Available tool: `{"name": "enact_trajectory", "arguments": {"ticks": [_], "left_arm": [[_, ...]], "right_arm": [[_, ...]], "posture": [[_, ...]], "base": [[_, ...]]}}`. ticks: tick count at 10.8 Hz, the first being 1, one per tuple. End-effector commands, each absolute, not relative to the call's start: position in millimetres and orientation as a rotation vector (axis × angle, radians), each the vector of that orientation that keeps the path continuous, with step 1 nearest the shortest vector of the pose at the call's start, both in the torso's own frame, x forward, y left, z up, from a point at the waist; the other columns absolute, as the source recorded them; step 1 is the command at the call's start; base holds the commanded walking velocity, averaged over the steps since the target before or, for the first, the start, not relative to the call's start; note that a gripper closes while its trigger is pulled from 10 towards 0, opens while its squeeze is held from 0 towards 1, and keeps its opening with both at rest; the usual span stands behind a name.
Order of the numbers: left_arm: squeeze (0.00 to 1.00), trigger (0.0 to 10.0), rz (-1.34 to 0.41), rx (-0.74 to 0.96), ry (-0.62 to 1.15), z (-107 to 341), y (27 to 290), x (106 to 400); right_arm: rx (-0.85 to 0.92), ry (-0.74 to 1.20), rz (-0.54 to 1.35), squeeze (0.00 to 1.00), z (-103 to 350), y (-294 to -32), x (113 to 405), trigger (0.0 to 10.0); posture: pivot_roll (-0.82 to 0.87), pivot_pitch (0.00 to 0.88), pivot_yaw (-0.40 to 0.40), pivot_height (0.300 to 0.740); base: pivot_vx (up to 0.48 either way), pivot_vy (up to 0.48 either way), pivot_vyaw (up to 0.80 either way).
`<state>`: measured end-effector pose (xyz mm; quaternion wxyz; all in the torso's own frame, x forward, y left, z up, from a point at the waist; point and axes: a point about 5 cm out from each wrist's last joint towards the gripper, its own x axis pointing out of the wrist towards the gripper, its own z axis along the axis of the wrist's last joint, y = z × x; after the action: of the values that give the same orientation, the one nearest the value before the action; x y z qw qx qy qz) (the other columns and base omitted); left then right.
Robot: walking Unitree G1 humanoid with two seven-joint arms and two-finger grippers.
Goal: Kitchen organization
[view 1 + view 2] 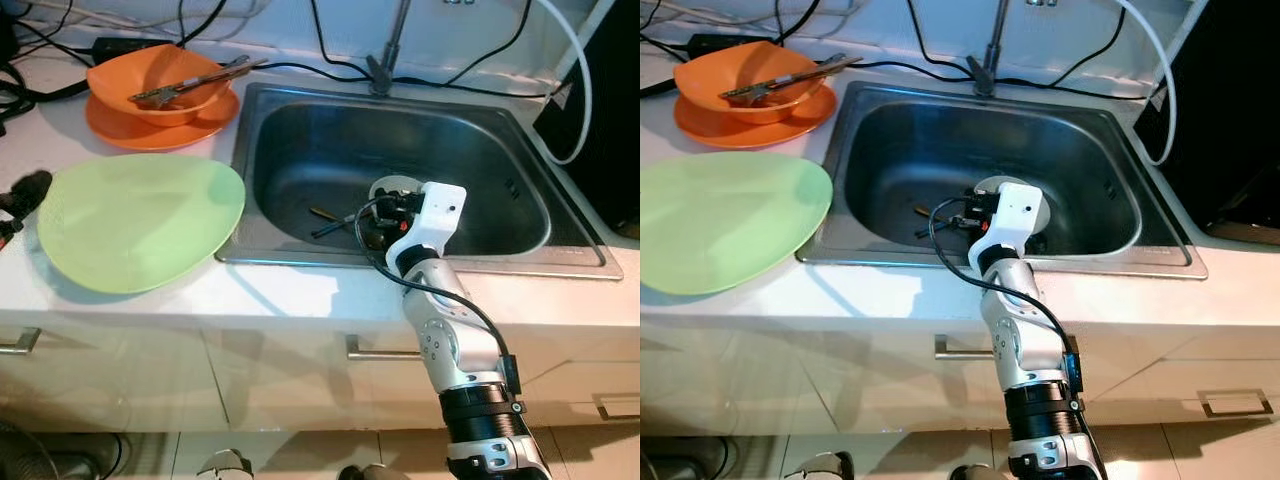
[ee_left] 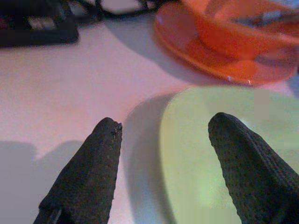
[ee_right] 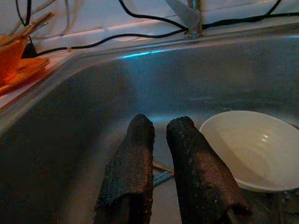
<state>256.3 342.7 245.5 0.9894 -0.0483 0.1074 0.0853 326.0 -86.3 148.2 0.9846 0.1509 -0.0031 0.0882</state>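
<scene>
My right gripper (image 3: 161, 123) reaches down into the steel sink (image 1: 420, 262), its fingers slightly apart with utensils seen between them. A white bowl (image 3: 252, 149) lies on the sink floor just beside it, and thin dark utensils (image 1: 330, 220) lie under the fingertips. My left gripper (image 2: 164, 122) is open at the left of the counter, its fingers on either side of the near rim of a pale green plate (image 1: 140, 220). Behind that plate an orange bowl (image 1: 160, 80) holding utensils sits on an orange plate (image 1: 130, 130).
A faucet (image 1: 385, 60) rises behind the sink. Black cables (image 1: 300, 68) run along the back of the counter, with a black power brick (image 2: 32, 23) near the orange plate. A dark appliance (image 1: 1230, 120) stands at the right. Drawer handles (image 1: 365, 352) sit below the counter edge.
</scene>
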Motion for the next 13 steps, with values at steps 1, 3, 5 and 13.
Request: {"name": "enact_trajectory", "arguments": {"ticks": [1, 3, 5, 13], "left_arm": [[0.0, 10.0, 0.153, -0.127, 0.288, 238.0, 339.6, 255.9], [0.0, 10.0, 0.179, -0.151, 0.314, 238.8, 334.2, 256.4], [0.0, 10.0, 0.193, -0.202, 0.376, 239.7, 326.0, 258.1], [0.0, 10.0, 0.094, -0.608, 0.507, 187.0, 294.0, 261.8]], "right_arm": [[0.305, -0.013, 0.161, 0.0, 149.4, -91.2, 327.7, 10.0], [0.305, -0.011, 0.16, 0.0, 148.7, -91.4, 327.8, 10.0], [0.307, -0.01, 0.167, 0.0, 148.5, -89.5, 327.5, 10.0], [0.305, -0.005, 0.172, 0.0, 146.7, -88.0, 326.7, 10.0]], "posture": [[0.07, 0.102, -0.095, 0.74], [0.07, 0.1, -0.096, 0.74], [0.07, 0.095, -0.091, 0.74], [0.07, 0.087, -0.083, 0.74]], "base": [[0.0, 0.0, 0.0], [0.0, 0.0, 0.0], [0.0, 0.0, 0.0], [0.0, 0.0, 0.0]]}}
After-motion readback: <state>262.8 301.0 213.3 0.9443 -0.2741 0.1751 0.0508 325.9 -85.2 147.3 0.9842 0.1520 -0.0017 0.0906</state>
